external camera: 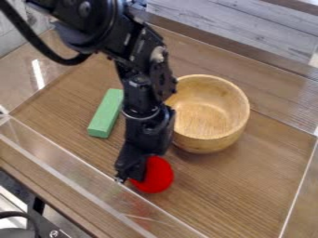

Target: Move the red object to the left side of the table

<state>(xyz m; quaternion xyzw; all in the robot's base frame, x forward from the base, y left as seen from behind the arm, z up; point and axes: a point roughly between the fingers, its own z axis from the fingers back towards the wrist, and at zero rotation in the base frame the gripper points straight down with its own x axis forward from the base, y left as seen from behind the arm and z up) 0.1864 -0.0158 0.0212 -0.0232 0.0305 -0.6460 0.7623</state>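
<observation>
Black jointed arm (147, 84), dark cables

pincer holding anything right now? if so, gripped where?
Cannot be told for sure. The black pincer points down onto the left side of the small round red toy fruit, which rests on the table; its fingertips are hidden.

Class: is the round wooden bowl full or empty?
Empty. The round wooden bowl stands upright, its visible inside bare; the arm hides its left rim.

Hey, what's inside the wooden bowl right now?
The wooden bowl looks empty where its inside shows; the arm covers its left inner wall, so that part can't be seen.
</observation>
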